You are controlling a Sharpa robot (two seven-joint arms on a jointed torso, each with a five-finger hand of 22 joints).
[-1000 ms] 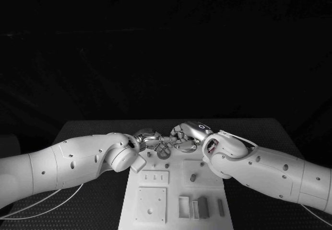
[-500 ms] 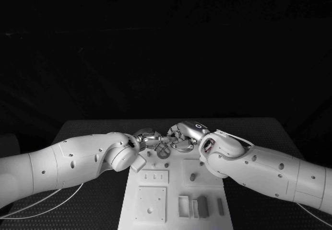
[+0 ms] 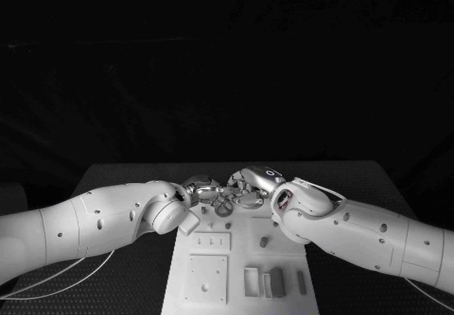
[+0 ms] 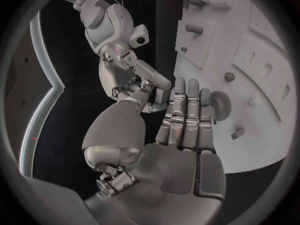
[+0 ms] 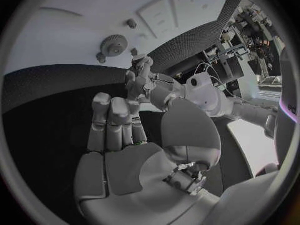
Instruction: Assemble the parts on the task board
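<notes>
White task board point(image 3: 237, 262), left robot hand point(image 3: 210, 190) beside right robot hand point(image 3: 250, 191), gear point(image 5: 114, 44)

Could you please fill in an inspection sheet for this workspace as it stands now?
Surface: black table, textured mat.
Job's things: white task board with recessed slots; a gear sits on it; small upright parts stand toward its far end.
Clutter: nothing seen.
Hands: left hand and right hand meet fingertip to fingertip over the board's far end; whether anything is pinched between them cannot be told.
Cables: white cable under the left arm.
Surroundings: dark.
</notes>
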